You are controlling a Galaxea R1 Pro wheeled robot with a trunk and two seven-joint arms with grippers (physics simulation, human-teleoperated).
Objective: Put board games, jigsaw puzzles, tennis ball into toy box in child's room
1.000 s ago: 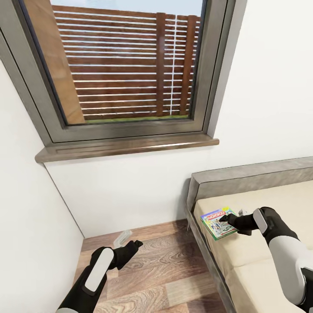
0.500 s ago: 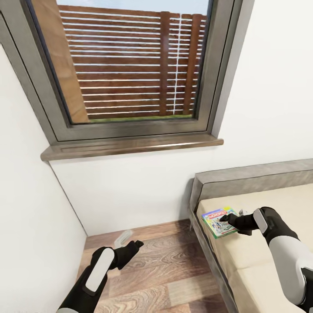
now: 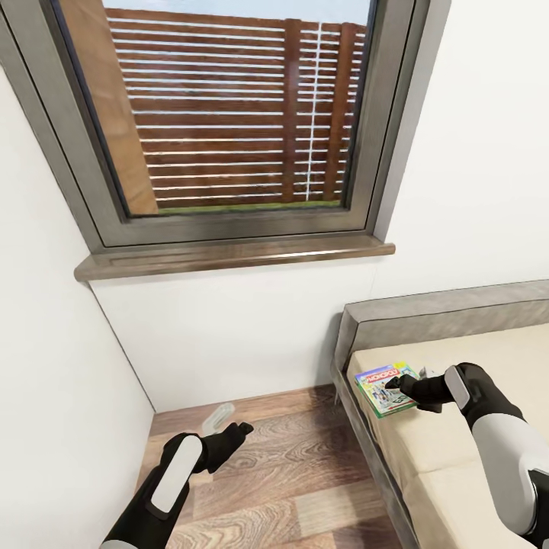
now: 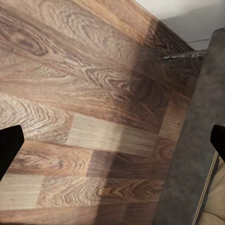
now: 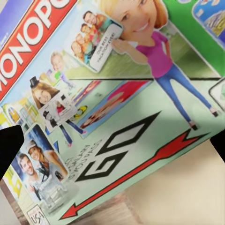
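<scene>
Your right tool sits over the game — a flat green-edged box with a red "MONOPOLY" banner, lying at the corner of the bed nearest the headboard. In the right wrist view the box lid is close under the camera, with cartoon figures, a "GO" square and a red arrow on it, and the two dark fingertips show far apart at either edge, so that tool is spread, with the box between and below them. You cannot tell from these views whether a finger is touching the lid.

Your left tool hangs over the floor beside the bed, near the corner of the white wall. Its fingertips show at both edges of the left wrist view — spread wide, with nothing between them but wood planks and the bed's grey frame. A small clear part shows on that tool, toward the wall. Up to the left of the bed's headboard is the window, with a brown slatted fence outside.
</scene>
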